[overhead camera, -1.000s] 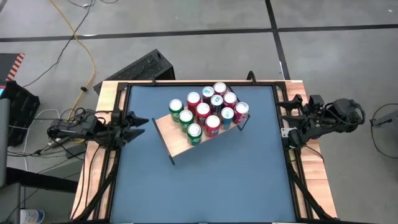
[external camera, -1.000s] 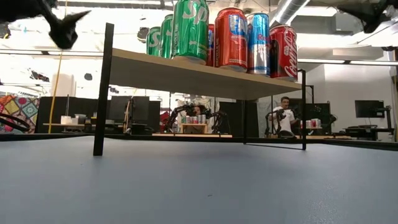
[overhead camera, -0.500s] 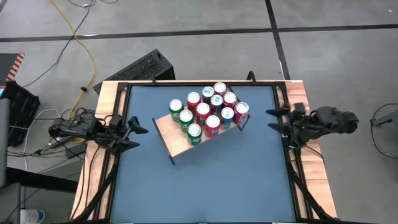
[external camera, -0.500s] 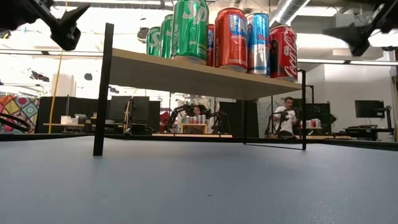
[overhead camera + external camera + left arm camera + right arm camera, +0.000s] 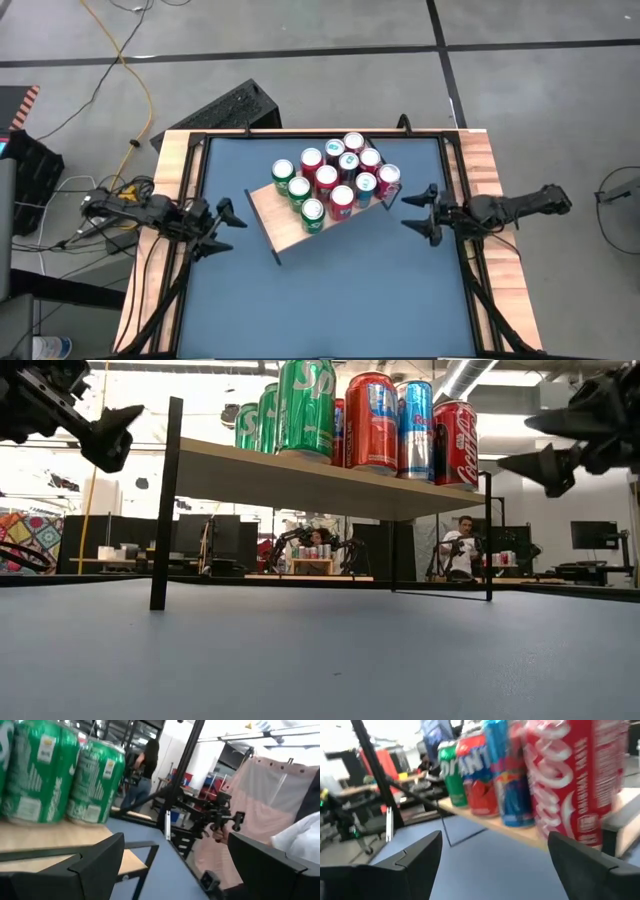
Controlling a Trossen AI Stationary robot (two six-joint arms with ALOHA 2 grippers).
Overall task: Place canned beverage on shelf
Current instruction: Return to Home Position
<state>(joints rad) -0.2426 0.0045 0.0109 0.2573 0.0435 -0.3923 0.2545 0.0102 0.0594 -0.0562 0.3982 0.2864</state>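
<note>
The shelf (image 5: pixel 290 222), a light wood board on thin black legs, stands in the middle of the blue table and carries several cans (image 5: pixel 336 178), green, red and blue, standing upright on their bases; it also shows in the low view (image 5: pixel 320 478). My left gripper (image 5: pixel 232 218) is open and empty, just left of the shelf's near left corner. My right gripper (image 5: pixel 417 212) is open and empty, right of the shelf's right end and the red cola can (image 5: pixel 562 780). The left wrist view shows green cans (image 5: pixel 60 775).
The table's wood edge (image 5: pixel 172 200) runs along both sides. Bare blue tabletop (image 5: pixel 330 300) lies in front of the shelf. People and other robot arms show in the room behind the table (image 5: pixel 455 550).
My right gripper has come from beyond the table's right edge toward the shelf's right end and has dropped lower. My left gripper has moved a little toward the table's near edge. The shelf and cans have stayed put.
</note>
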